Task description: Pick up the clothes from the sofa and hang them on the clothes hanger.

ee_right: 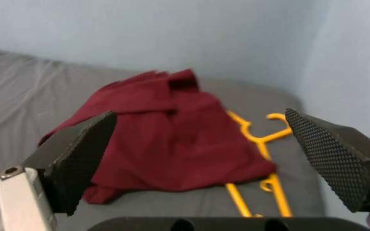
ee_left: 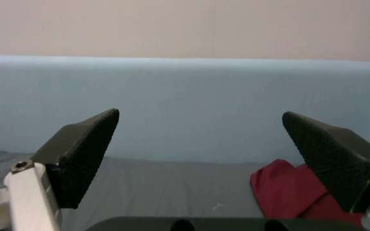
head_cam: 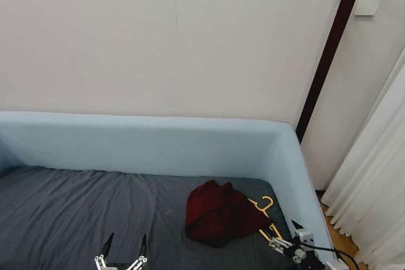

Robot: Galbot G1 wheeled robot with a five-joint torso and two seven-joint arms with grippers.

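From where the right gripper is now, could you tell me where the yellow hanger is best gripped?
Grip the yellow hanger at its neck below the hook, which lies bare beside the dark red garment; the cloth covers part of the rest. It lies flat, so the open right gripper should probably come from above, on the armrest side.

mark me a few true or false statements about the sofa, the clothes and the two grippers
1. The red garment lies crumpled on the sofa. True.
2. The yellow hanger hangs on the wall. False: it lies on the seat, partly under the garment.
3. The left gripper is open and holds nothing. True.
4. The right gripper is shut on the garment. False: it is open, with the garment ahead of it.
5. The garment lies at the sofa's left end. False: it is near the right armrest.
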